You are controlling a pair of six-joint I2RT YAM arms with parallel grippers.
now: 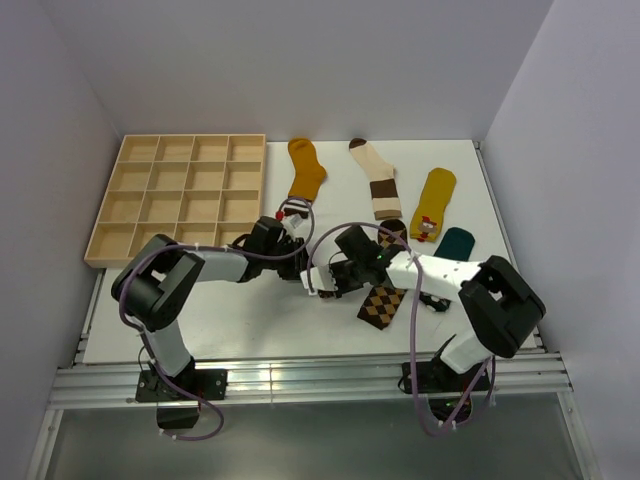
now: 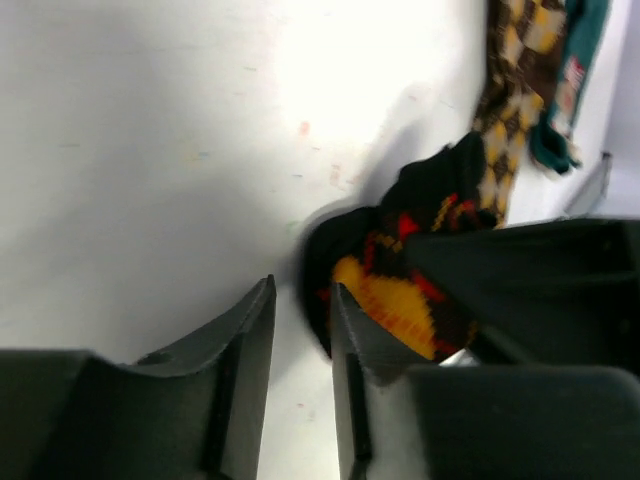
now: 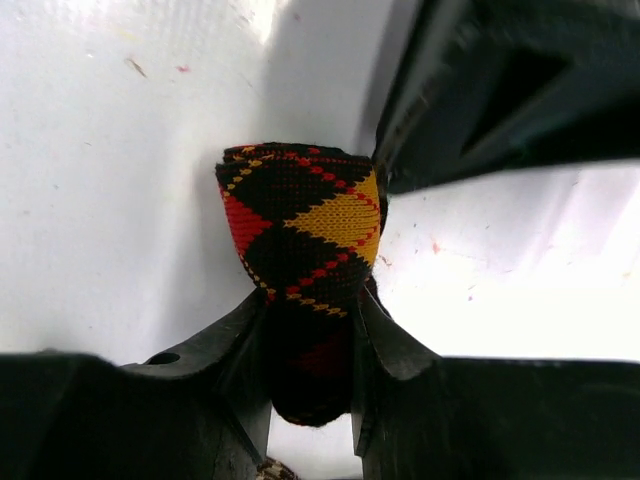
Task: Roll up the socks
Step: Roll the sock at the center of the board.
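White bench point(image 1: 250, 310) below; right tool point(image 3: 312, 305) clamps the bunched argyle sock point(image 3: 300, 215), lying at two o'clock from the empty, slightly parted left tool point(image 2: 302, 295)

Left fingers point(image 2: 248, 350) crowd the argyle sock point(image 3: 300, 215) closely

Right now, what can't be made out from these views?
Top: black argyle sock hidden under left gripper and right gripper; teal sock, brown argyle sock partly under right arm.
Right wrist: sock's lower end buried between fingers.
Left wrist: blurred; dark housing covers half the sock.
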